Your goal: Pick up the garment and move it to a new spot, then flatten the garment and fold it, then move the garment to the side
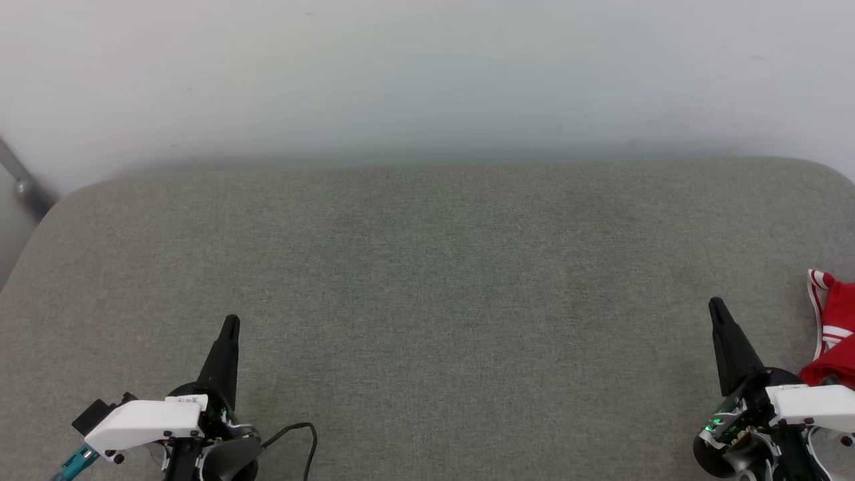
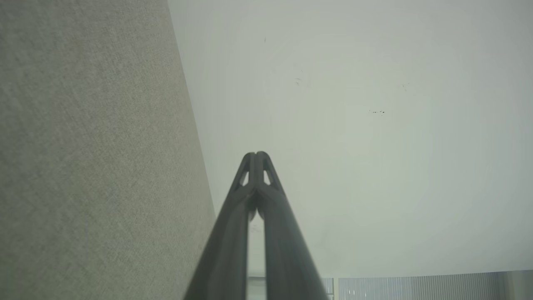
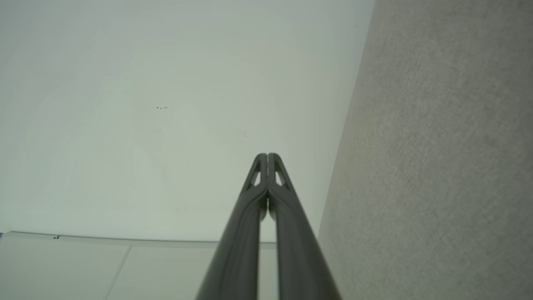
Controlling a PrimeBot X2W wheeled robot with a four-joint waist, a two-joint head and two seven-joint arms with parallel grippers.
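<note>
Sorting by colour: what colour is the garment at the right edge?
The garment is red with white-striped trim; head view shows it best.

At lower left, your left gripper point(image 1: 231, 322) has tapered black fingers point(image 1: 222, 364), a white wrist cover point(image 1: 143, 419) with dark screws, a teal connector point(image 1: 75, 459) and a looping black cable point(image 1: 304, 431). Lower right, your right gripper point(image 1: 717, 306) shows green lights point(image 1: 713, 423).

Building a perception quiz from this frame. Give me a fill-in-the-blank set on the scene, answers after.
1. The garment lies at the head view's ___ edge, beside the right gripper.
2. The jaws of the left gripper and the right gripper are both ___.
3. The garment is mostly ___, with white striped trim.
4. It rests on a fabric surface coloured ___.
Missing words: right; shut; red; grey.
</note>
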